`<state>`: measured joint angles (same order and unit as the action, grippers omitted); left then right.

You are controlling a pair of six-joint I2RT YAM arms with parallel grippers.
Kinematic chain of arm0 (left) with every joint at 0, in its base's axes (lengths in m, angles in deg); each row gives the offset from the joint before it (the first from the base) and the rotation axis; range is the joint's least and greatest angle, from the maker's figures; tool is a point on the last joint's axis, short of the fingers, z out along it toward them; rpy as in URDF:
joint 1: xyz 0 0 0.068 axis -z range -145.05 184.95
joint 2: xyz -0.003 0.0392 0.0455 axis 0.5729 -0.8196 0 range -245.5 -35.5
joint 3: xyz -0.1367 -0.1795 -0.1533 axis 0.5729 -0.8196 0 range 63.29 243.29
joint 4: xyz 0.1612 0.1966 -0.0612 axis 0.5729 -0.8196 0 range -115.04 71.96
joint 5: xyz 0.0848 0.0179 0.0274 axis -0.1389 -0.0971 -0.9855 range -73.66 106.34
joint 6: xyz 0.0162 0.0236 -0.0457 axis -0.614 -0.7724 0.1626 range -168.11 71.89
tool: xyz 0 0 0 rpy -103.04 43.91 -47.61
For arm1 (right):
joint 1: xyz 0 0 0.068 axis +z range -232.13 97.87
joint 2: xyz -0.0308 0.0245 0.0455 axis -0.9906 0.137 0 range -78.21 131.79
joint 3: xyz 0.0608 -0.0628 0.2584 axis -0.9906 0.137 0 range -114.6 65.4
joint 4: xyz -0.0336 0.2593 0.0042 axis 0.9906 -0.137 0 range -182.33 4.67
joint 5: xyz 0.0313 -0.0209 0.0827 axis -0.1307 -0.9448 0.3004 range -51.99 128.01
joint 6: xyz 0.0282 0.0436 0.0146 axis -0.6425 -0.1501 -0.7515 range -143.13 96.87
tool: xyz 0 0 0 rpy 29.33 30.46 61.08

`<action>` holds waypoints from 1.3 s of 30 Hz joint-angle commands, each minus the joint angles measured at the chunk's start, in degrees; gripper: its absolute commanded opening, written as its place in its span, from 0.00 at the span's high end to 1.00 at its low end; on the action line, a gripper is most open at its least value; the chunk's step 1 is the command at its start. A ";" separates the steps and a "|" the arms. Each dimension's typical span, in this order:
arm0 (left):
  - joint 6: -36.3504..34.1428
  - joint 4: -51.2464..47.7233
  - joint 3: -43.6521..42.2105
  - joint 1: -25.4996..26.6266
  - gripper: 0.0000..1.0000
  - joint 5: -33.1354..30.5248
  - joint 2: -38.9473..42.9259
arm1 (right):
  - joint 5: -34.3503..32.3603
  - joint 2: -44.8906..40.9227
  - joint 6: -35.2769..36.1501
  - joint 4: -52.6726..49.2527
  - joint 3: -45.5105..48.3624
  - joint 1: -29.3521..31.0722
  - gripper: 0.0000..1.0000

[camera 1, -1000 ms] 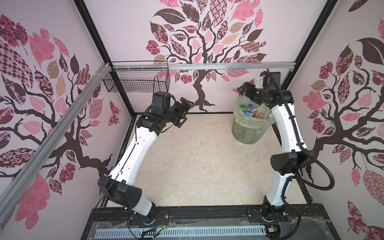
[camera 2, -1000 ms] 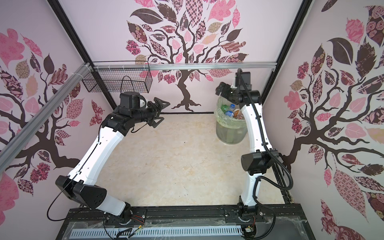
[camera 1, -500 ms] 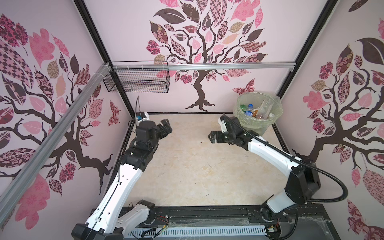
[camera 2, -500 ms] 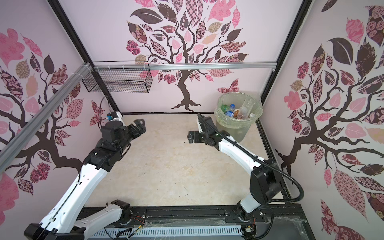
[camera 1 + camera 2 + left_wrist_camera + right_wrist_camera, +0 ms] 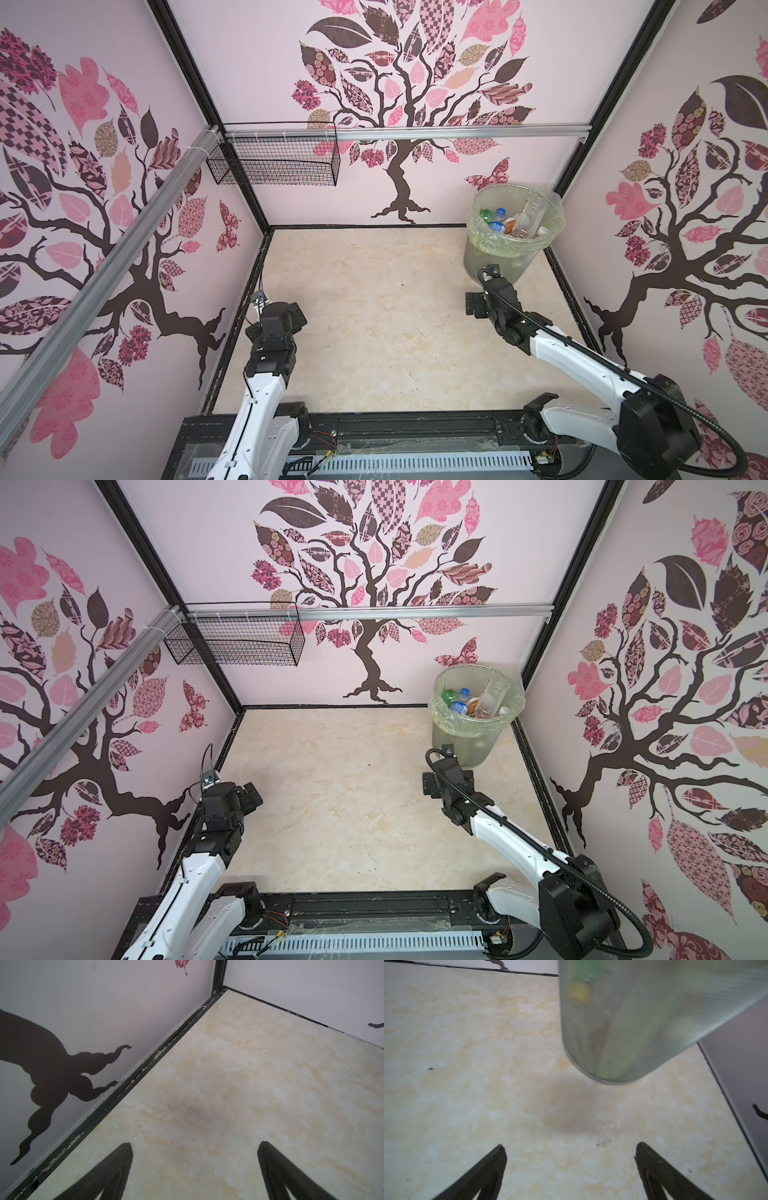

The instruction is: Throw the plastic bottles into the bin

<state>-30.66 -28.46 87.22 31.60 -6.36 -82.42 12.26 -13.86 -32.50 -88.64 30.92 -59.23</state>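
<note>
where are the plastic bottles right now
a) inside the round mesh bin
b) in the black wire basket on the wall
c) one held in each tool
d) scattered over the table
a: in both top views the plastic bottles lie heaped inside the bin, while the left tool and the right tool stand open with nothing between their fingers.

Beige, marble-patterned tabletop (image 5: 374, 324), with a mesh bin (image 5: 515, 266) standing in its far right corner; a few dark specks (image 5: 430, 1068), possibly dirt, dot it.

one bin (image 5: 515, 266), one wire basket (image 5: 274, 168), two grippers (image 5: 195, 1143) (image 5: 571, 1145)
</note>
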 commanded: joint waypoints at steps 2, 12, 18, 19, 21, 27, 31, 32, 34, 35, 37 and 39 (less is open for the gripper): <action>-1.79 20.28 -1.37 -0.35 0.02 4.15 -11.29 | -7.90 -5.18 4.56 12.99 7.60 -3.65 0.01; -7.42 38.16 -6.12 -0.51 0.02 1.80 -19.47 | -4.57 0.40 4.79 40.20 19.31 -9.42 0.01; -7.95 39.88 -5.43 -0.53 0.02 3.05 -21.60 | -5.87 16.65 6.50 49.39 13.92 -9.62 0.01; -7.96 40.31 -5.10 -0.51 0.02 3.81 -22.43 | -6.18 18.69 7.33 49.05 11.82 -9.62 0.00; -6.89 41.01 -4.30 -0.56 0.02 3.80 -24.12 | -6.23 22.66 10.05 53.50 10.00 -9.66 0.01; -4.25 43.95 -0.54 -0.52 0.02 3.20 -31.05 | -8.02 26.59 10.26 61.15 10.87 -10.73 0.01; -4.54 45.38 1.51 -0.24 0.02 0.79 -35.71 | -1.95 25.00 8.29 62.75 13.17 -13.66 0.01; -5.46 44.37 2.80 0.54 0.02 0.24 -36.56 | 0.09 24.66 7.53 62.64 13.45 -14.81 0.01; -9.08 45.99 3.43 2.69 0.02 2.02 -38.26 | 4.69 24.25 5.54 62.84 14.24 -17.31 0.01; -10.88 46.01 4.00 3.44 0.02 3.83 -39.51 | 7.09 23.87 5.01 64.08 15.18 -18.15 0.01; -12.08 46.03 4.91 3.71 0.02 4.92 -40.58 | 10.90 25.04 6.41 70.18 18.52 -18.34 0.01; -12.15 46.19 4.82 3.62 0.02 4.99 -40.54 | 11.10 24.70 5.98 68.12 17.74 -18.46 0.01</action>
<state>-40.32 15.94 90.84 35.38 -2.43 -122.70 18.18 11.89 -25.39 -24.75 48.74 -77.68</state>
